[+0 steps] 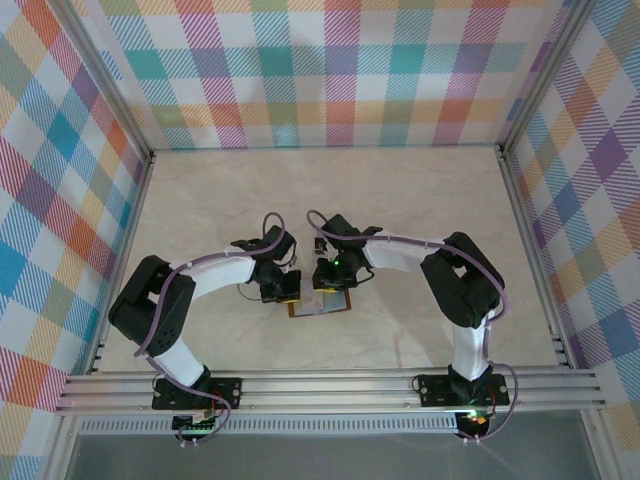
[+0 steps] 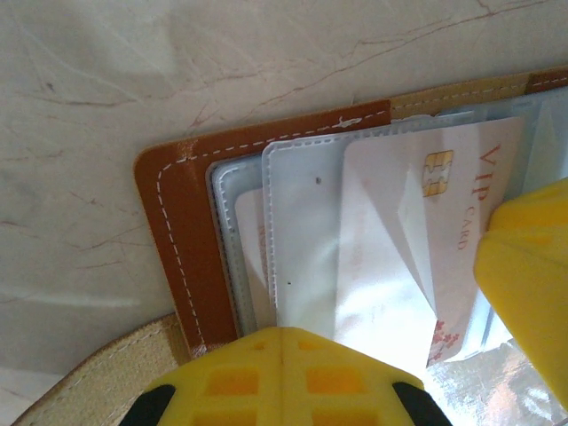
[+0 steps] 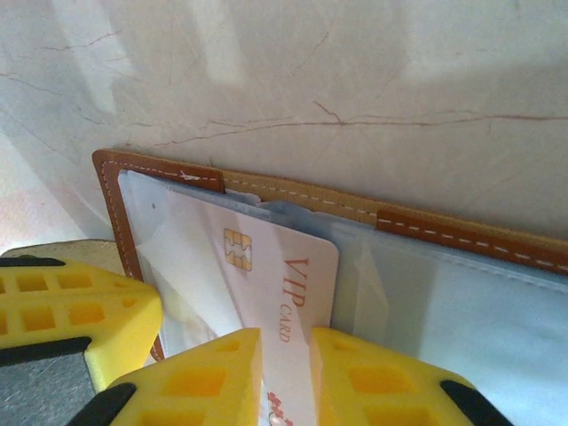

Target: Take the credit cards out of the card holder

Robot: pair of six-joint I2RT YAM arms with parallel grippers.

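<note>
**Right gripper** [image 3: 286,344]: jaws narrowly apart. The near end of the white VIP card [image 3: 266,275] shows face-up in the gap and runs under both fingertips. No clamp on its faces can be made out.

**Left gripper** [image 2: 282,342]: jaws together, holding nothing. The tips are set down on the left edge of the card holder [image 2: 173,222], apparently pinning it. Contact cannot be confirmed.

**Key relation:** in the right wrist view the card lies directly ahead of the right jaws. Its long axis runs from the chip end, deep in the holder, back into the gap. The right arm is the nearer to it. The card sits skewed against the stitched clear sleeves [image 2: 302,222], so I judge it partly out of its pocket. A pull back along that axis looks the likely way out, and a slanted pull could catch it on a sleeve edge.

**Other contents:** a second pale card [image 2: 253,257] lies under the sleeves nearer the holder's corner, fully seated.

**Surface:** the holder lies open and flat on a pale marbled table [image 1: 400,200], between the two grippers and close to the near edge.

**Room:** plaid cloth walls [image 1: 330,70] on three sides and an aluminium rail [image 1: 330,385] in front carrying the arm bases.
</note>
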